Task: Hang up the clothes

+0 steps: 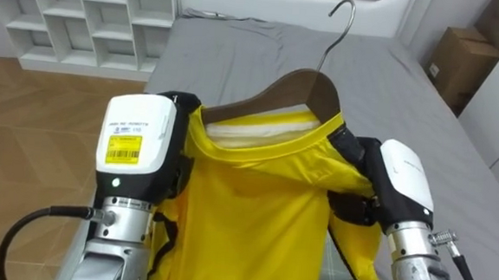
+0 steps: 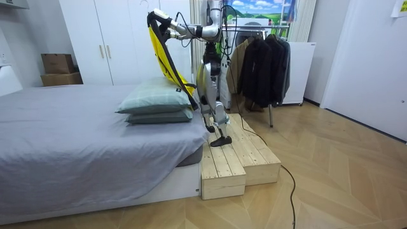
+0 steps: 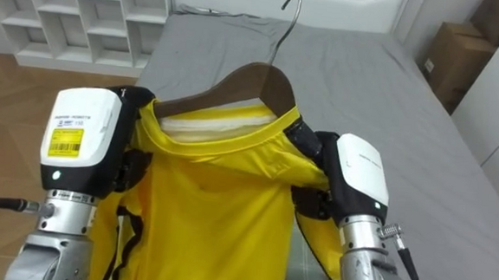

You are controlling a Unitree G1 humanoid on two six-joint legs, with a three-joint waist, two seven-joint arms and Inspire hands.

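A yellow shirt (image 1: 253,218) hangs on a brown wooden hanger (image 1: 305,87) whose metal hook (image 1: 339,24) points up and away from me. My left hand (image 1: 136,142) clasps the shirt's left shoulder, its dark fingers curled over the cloth edge. On the other shoulder, at the hanger's end, my right hand (image 1: 399,175) is closing on the cloth. In the room view I stand on a wooden platform (image 2: 235,159) beside the bed, both arms raised, and the yellow shirt (image 2: 162,54) hangs above the pillows (image 2: 156,102).
The grey bed (image 1: 237,52) lies below and ahead. A white cubby shelf (image 1: 83,17) stands at the far left, cardboard boxes (image 1: 462,62) at the far right. A clothes rack with dark garments (image 2: 261,57) is behind me, by white wardrobes (image 2: 114,38).
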